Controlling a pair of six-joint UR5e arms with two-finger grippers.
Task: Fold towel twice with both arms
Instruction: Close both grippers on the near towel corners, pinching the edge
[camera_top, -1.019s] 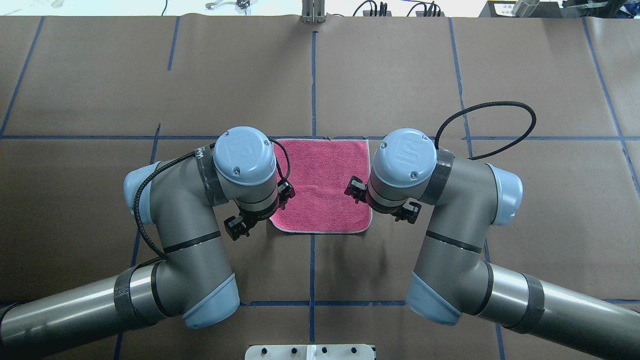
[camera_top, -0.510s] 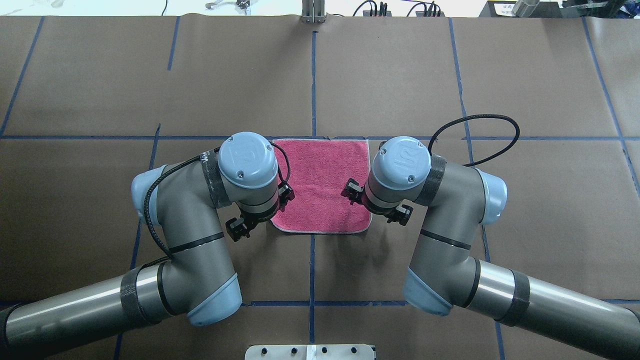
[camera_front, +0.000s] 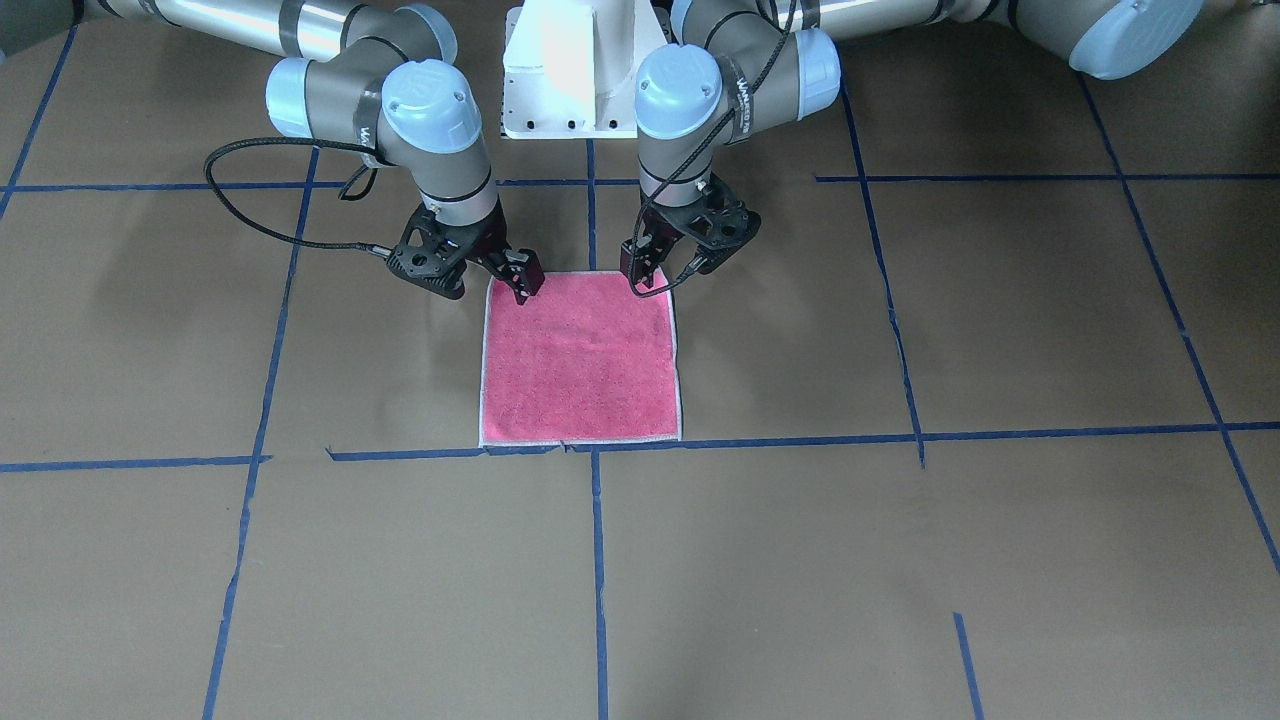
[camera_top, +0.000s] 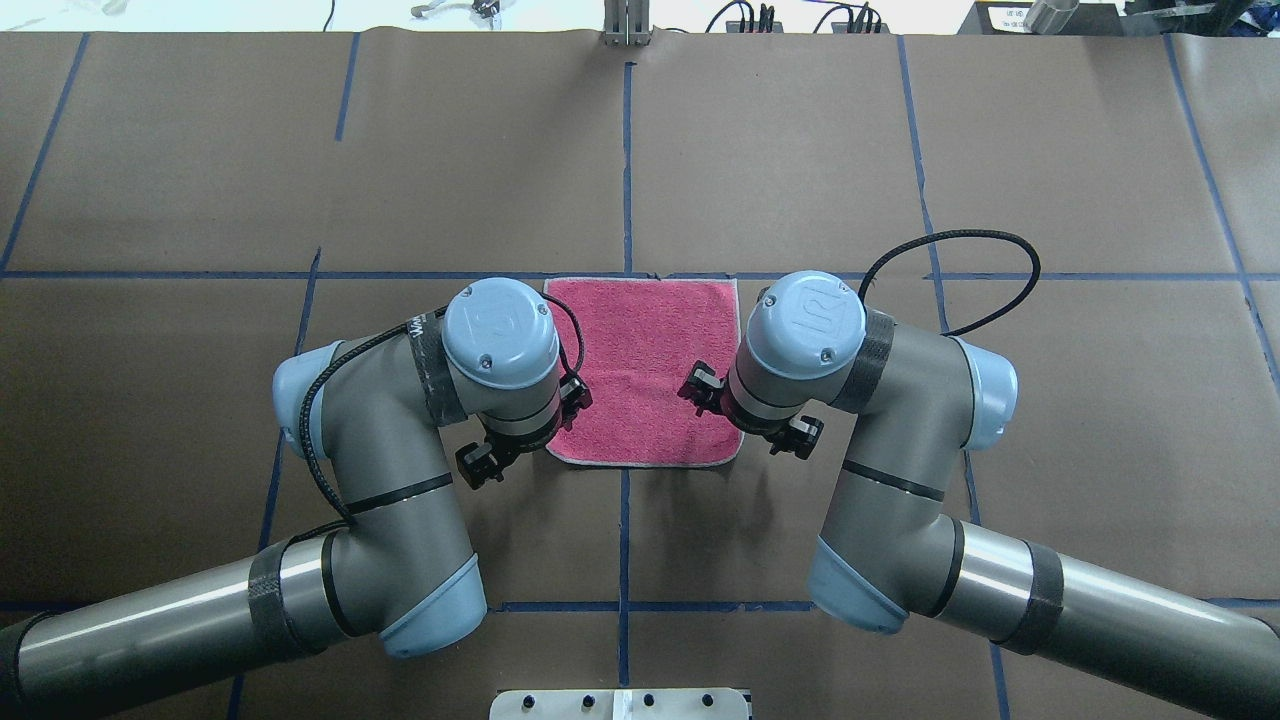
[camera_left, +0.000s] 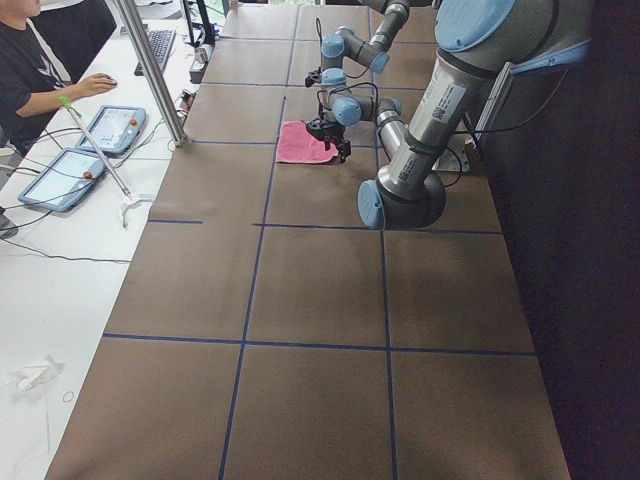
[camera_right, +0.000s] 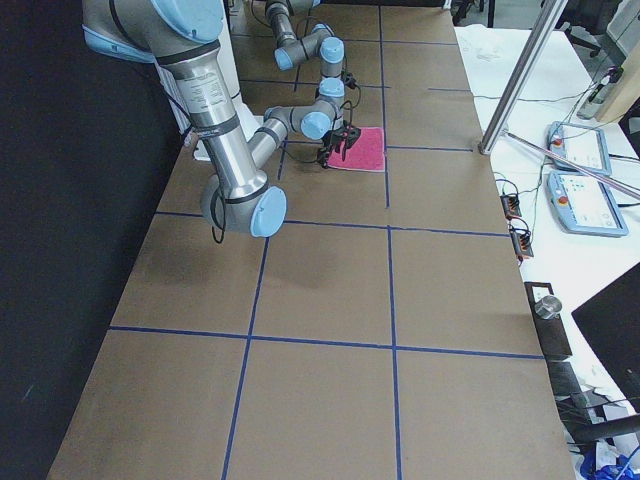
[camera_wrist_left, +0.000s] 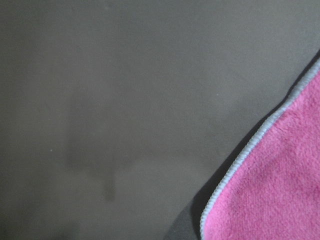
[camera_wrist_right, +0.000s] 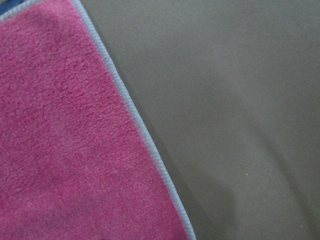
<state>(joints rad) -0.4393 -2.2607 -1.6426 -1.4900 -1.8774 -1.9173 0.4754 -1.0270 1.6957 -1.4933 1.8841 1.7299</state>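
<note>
Towel (camera_front: 580, 370) lies flat, unfolded. Your left pincer (camera_front: 672, 270) and right pincer (camera_front: 487, 285) gape wide, a corner probably under each; pinch, then lift.

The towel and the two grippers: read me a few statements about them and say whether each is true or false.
1. The towel lies flat on the table, pink face up. True.
2. The towel is already folded once. False: it lies spread open as one square, with no fold made.
3. The left gripper and the right gripper each sit at a towel corner on the robot's side. True.
4. The right gripper is shut on the towel and holds a corner in the air. False: its jaws are open and the corner lies on the table.
</note>
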